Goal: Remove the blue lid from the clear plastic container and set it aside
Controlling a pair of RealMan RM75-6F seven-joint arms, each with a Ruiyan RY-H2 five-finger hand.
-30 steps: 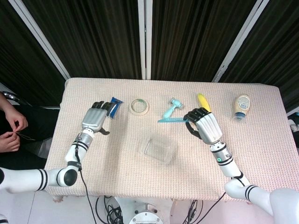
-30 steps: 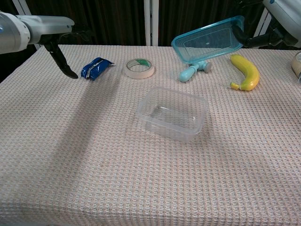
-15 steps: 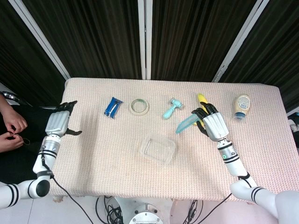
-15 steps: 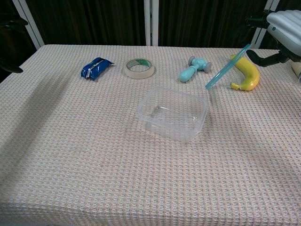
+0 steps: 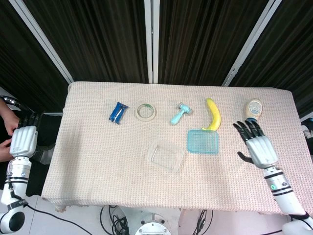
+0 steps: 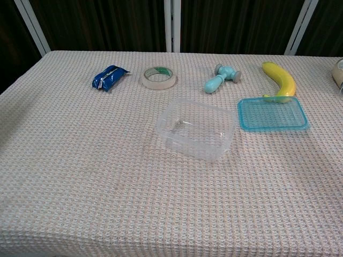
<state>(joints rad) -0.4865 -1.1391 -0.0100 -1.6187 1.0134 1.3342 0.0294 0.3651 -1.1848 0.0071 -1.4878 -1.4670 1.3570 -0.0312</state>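
Beige woven cloth over the counter, spanning most of both views. 
Clear plastic container, uncovered, near the middle of the counter, turned slightly askew. 
Blue lid, flat on the cloth just right of the container, apart from it; middle of the far edge touching or overlapping the near tip of the banana, cannot tell which. 
Right hand, over the right part of the counter, well right of the lid; fingers released and spread, grasping nothing; seen in the head view only. 
Left hand, off the left edge of the counter, back of the hand up; fingers released and extended. 
Yellow banana, far of the lid, lengthwise near to far. 
Pale bottle, lying at far right. 
Light blue toy hammer, far centre. 
Tape roll, left of the hammer. 
Blue packet, left of the tape.
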